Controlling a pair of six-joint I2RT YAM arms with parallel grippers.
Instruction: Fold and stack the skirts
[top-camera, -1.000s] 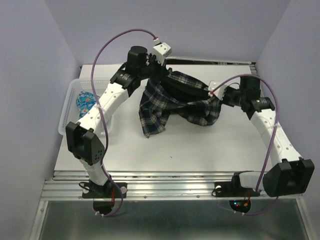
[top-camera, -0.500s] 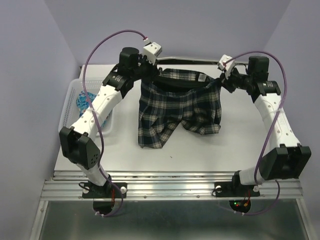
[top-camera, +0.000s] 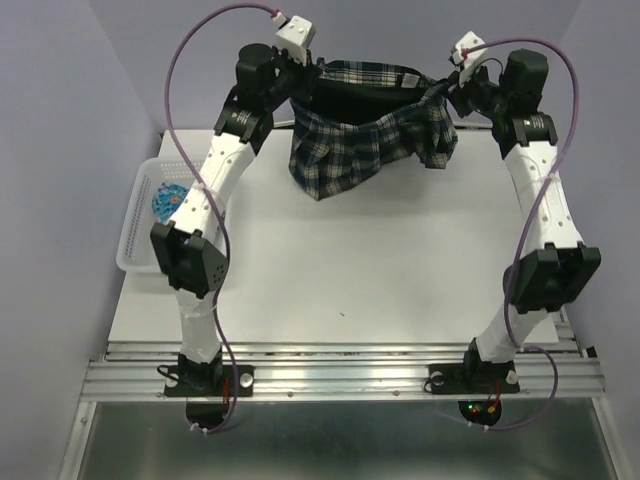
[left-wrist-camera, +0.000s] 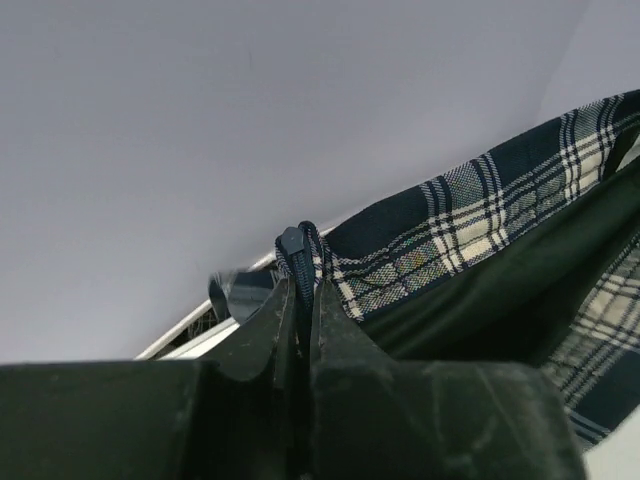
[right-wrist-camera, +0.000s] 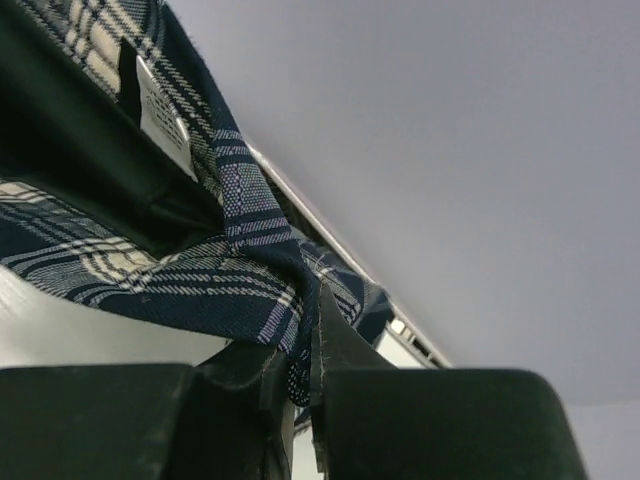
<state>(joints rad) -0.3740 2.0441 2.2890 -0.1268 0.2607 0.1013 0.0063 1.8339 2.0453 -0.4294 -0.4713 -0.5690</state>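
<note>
lavender walls back a white desk; white tag on the plaid skirt is unreadable; waistband stretches left-right, hem hanging down, ends clenched in left jaws and right jaws.

A white plastic lattice basket sits at the left edge of a white table, its long side running along that edge. Pale purple walls close in the back and both sides. Ribbed metal rails run along the table's near edge.
</note>
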